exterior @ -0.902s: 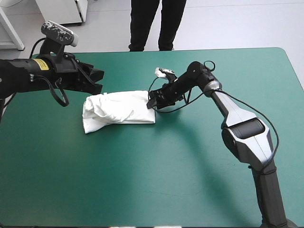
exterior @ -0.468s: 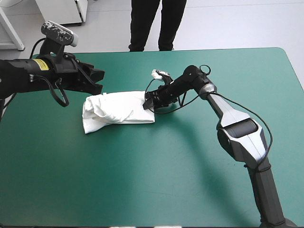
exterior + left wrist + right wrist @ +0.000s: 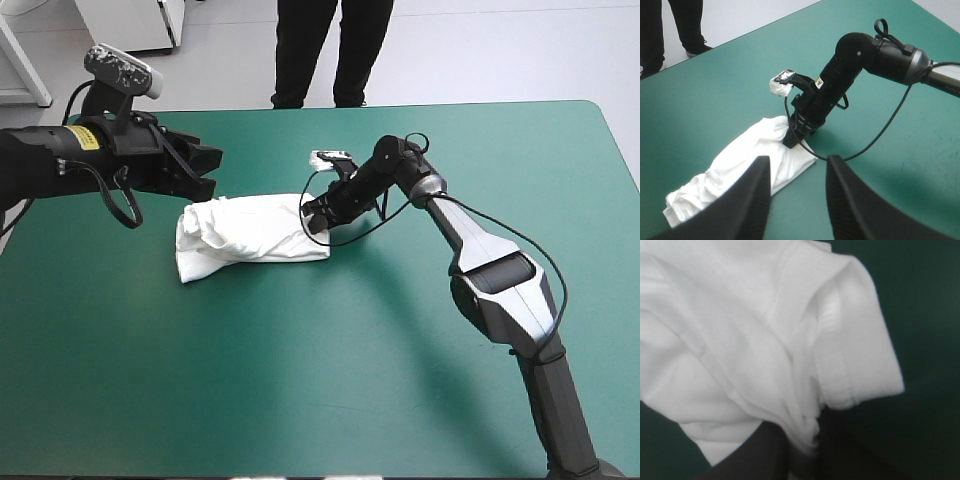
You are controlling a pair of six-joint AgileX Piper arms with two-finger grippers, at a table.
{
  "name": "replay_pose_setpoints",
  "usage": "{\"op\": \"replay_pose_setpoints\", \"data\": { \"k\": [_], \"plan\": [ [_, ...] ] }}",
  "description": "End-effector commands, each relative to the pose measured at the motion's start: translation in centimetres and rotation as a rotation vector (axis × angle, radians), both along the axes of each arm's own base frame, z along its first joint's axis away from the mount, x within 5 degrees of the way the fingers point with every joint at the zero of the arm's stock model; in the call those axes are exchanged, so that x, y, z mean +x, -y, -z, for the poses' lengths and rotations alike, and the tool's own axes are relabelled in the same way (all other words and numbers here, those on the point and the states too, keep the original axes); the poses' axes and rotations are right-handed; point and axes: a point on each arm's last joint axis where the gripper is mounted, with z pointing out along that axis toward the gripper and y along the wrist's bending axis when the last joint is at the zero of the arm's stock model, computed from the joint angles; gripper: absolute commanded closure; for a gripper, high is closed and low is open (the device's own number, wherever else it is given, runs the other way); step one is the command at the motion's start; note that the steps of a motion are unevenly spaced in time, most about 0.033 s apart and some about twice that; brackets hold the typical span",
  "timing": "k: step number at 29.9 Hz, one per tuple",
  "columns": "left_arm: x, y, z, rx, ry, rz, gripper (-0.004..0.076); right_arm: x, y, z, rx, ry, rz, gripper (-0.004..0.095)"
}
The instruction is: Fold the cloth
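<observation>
T-shirt (image 3: 250, 235) lies on the teal-green cover (image 3: 350, 380), left of centre in the upper half of the high frame, already a folded oblong bundle rather than a spread garment. Most of the folding looks done. Its right end is squared and fairly flat, while the left end is puffy and creased, layers slumping over one another. Judged from that, what is left is a drag of the whole bundle to the right, then letting go. Right gripper (image 3: 315, 218) sits low at the bundle's right end, tips down on the cloth. From its own wrist camera the black fingers are nearly together with a wad of white fabric pinched between them, so it is gripping the shirt. Left gripper (image 3: 205, 165) hovers above the table just beyond the bundle's upper-left corner, not touching. Its wrist camera shows the two fingers standing apart with nothing between them. Cloth is soft white knit, limp, with rounded folds and shallow wrinkles. A sleeve hem (image 3: 860, 365) shows a doubled edge with a row of stitching and a ribbed inner face. The cover is matte, smooth and bare around the shirt
</observation>
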Motion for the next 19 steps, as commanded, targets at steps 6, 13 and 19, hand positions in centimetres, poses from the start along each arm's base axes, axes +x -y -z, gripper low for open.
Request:
{"op": "replay_pose_setpoints", "data": {
  "k": [6,13,19],
  "plan": [
    [-2.2,-0.3,-1.4,-0.037,0.028,0.032,0.0449,1.5,10.8,-6.8,-0.243,0.159,0.166,0.0909],
    [-2.2,-0.2,-1.4,-0.035,0.030,0.036,0.0449,-0.3,20.6,-8.5,-0.358,0.112,0.339,0.0909],
    [-2.2,-0.2,-1.4,-0.037,0.029,0.037,0.0449,-4.0,27.9,-9.3,-0.418,0.042,0.475,0.0909]
  ]
}}
